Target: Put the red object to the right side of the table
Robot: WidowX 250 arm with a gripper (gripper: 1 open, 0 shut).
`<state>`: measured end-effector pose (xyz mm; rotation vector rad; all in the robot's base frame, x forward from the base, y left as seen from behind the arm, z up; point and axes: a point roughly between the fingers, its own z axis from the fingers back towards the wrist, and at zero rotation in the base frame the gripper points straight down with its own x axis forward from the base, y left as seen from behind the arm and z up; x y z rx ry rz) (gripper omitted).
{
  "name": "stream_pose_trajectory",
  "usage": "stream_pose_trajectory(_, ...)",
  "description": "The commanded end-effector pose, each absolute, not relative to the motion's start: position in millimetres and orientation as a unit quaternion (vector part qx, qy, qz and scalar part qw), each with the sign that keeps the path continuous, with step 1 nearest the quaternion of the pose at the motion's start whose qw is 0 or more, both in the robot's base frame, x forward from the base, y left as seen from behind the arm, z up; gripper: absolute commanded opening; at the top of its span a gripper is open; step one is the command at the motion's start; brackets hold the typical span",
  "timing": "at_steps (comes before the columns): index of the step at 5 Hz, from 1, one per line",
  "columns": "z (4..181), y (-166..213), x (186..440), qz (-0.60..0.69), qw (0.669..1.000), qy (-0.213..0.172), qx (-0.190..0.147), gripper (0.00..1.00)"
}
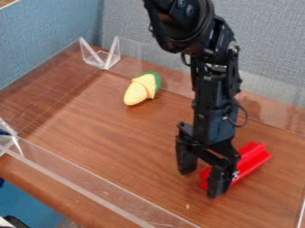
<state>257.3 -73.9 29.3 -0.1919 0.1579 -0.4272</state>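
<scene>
The red object (244,166) is a bright red long block lying on the table (84,107) at the right, near the front clear wall. My gripper (201,171) points down just left of the block's near end, its black fingers spread open. One finger (218,175) stands in front of the block and hides part of it. Nothing is gripped; I cannot tell whether the finger touches the block.
A yellow corn toy (142,88) with a green tip lies toward the back middle. Low clear acrylic walls (102,55) edge the tabletop, with a corner at the back left. A grey panel stands behind the table.
</scene>
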Motion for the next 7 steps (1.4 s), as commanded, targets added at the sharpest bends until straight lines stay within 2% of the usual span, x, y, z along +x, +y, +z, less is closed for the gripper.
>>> stream_pose_trajectory(1, 39.8, -71, 270, -0.208, 0.973, 0.046, -0.093, 1.0)
stream_pose_trajectory(2, 37.9, -71, 271, -0.208, 0.973, 0.044, -0.093, 0.0)
stream_pose_trajectory(3, 38.1, -70, 269, -0.204, 0.974, 0.043, -0.094, 1.0)
stream_pose_trajectory(4, 38.3, -70, 268, -0.202, 0.974, 0.041, -0.095, 0.0)
stream_pose_trajectory(5, 42.9, -69, 268, -0.2, 0.975, 0.042, -0.09, 1.0)
stream_pose_trajectory(7, 68.8, -64, 268, -0.193, 0.978, 0.029, -0.07, 1.0)
